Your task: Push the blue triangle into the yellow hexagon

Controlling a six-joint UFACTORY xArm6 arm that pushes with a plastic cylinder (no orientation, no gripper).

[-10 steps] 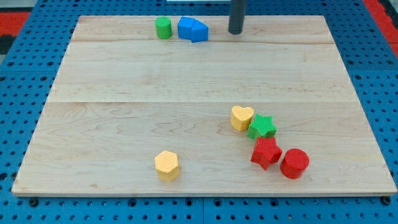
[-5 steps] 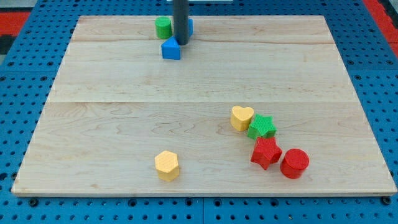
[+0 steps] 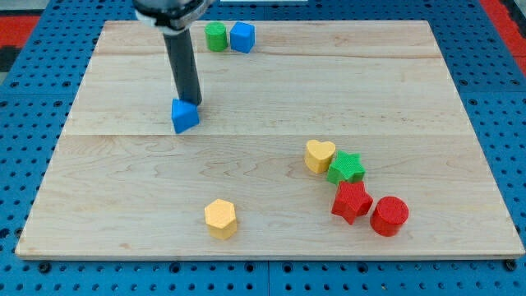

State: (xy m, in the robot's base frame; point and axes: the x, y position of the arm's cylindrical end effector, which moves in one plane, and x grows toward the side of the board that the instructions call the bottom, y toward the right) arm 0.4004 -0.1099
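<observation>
With no claw on this arm to open or grip, my tip (image 3: 191,103) touches the blue triangle (image 3: 185,115) from above-right, so swing round to its top side and push down-right across the desk (image 3: 123,189) toward the yellow hexagon (image 3: 220,218)

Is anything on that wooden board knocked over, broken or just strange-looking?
Nothing stands out. All the blocks sit flat and whole. The blue triangle lies apart from the rest, with my tip touching its upper right edge. The yellow hexagon sits alone near the view's bottom.
</observation>
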